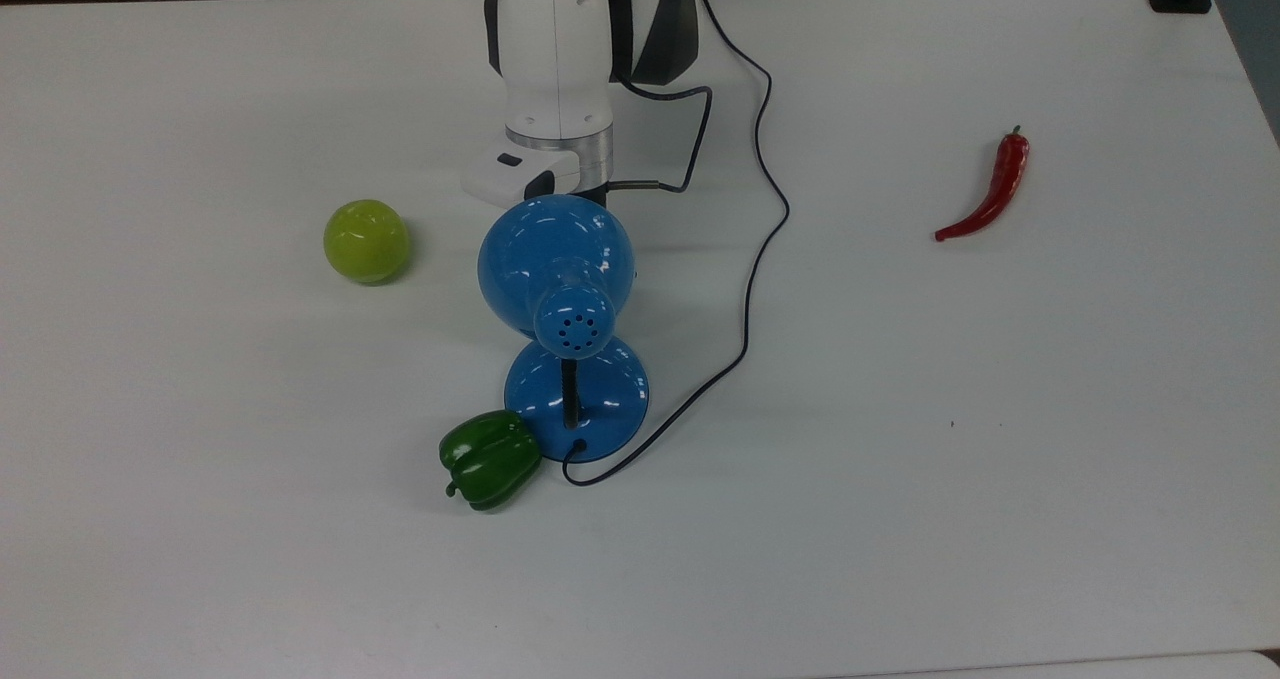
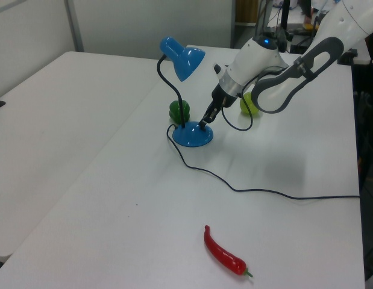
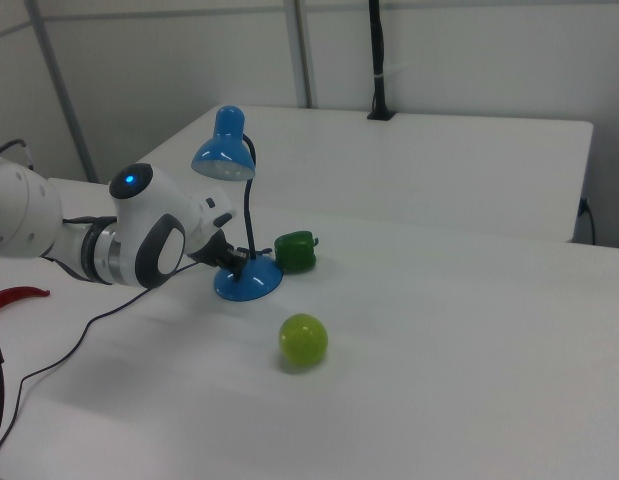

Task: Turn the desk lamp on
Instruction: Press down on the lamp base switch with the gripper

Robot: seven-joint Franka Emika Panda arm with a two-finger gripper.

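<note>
The desk lamp (image 1: 577, 399) is glossy blue, and in the top view its domed shade (image 1: 555, 254) and vent-holed cap sit over the round base. In the left view a thin black neck rises from the base (image 2: 192, 136) to the shade (image 2: 185, 58). My gripper (image 2: 203, 124) comes down at a slant, and its narrow dark tip, fingers together, rests on the top of the base on the left view's right side. The right view has the gripper (image 3: 232, 264) at the base (image 3: 247, 284) beside the neck. In the top view the shade hides the fingers.
A green bell pepper (image 1: 490, 457) touches the lamp base. A yellow-green ball (image 1: 367, 241) lies toward the top view's left and a red chilli (image 1: 990, 189) far toward its right. The lamp's black cord (image 1: 750, 289) loops across the white table (image 1: 1000, 459).
</note>
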